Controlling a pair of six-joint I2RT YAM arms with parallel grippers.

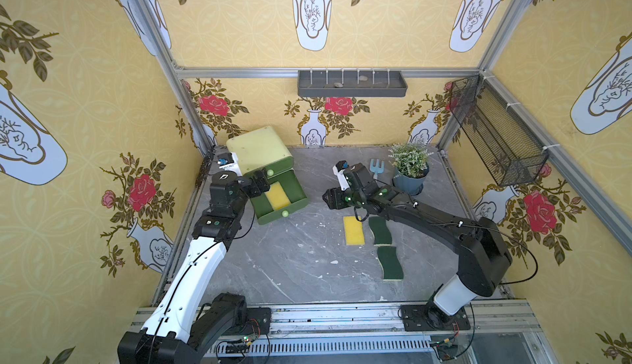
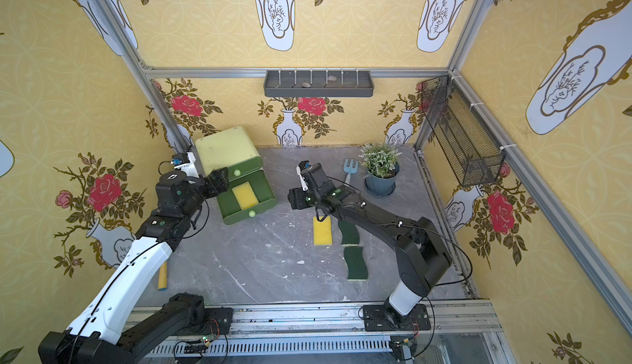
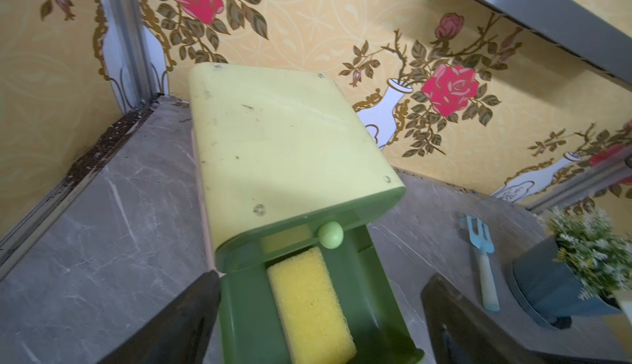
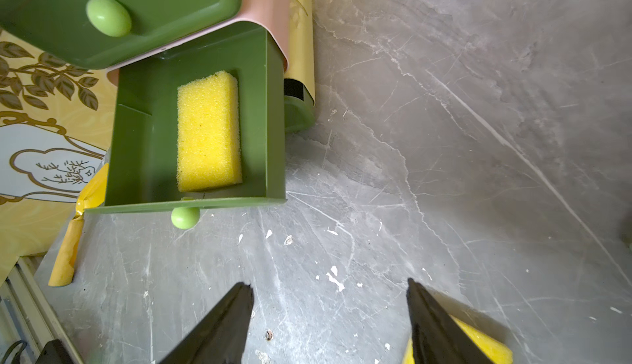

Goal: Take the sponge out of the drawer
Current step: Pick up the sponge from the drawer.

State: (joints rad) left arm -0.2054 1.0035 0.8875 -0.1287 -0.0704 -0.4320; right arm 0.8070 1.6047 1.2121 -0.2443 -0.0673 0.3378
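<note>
A yellow sponge (image 1: 277, 195) (image 2: 245, 195) lies flat in the pulled-out lower drawer (image 1: 261, 208) (image 2: 227, 208) of a small pale-green cabinet (image 1: 256, 148) at the back left. My left gripper (image 1: 260, 181) (image 3: 323, 275) hangs open just above the drawer's cabinet end, its fingers to either side of the drawer (image 3: 246, 311) with the sponge (image 3: 309, 305) between and below them. My right gripper (image 1: 331, 199) (image 4: 326, 282) is open over bare table to the right of the drawer (image 4: 147, 146), holding nothing. The sponge (image 4: 208, 133) is apart from it.
A second yellow sponge (image 1: 354, 230) and two dark green scouring pads (image 1: 380, 230) (image 1: 390, 263) lie on the table under the right arm. A potted plant (image 1: 410, 170) and blue garden fork (image 1: 376, 167) stand at the back right. A yellow-handled tool lies by the left arm.
</note>
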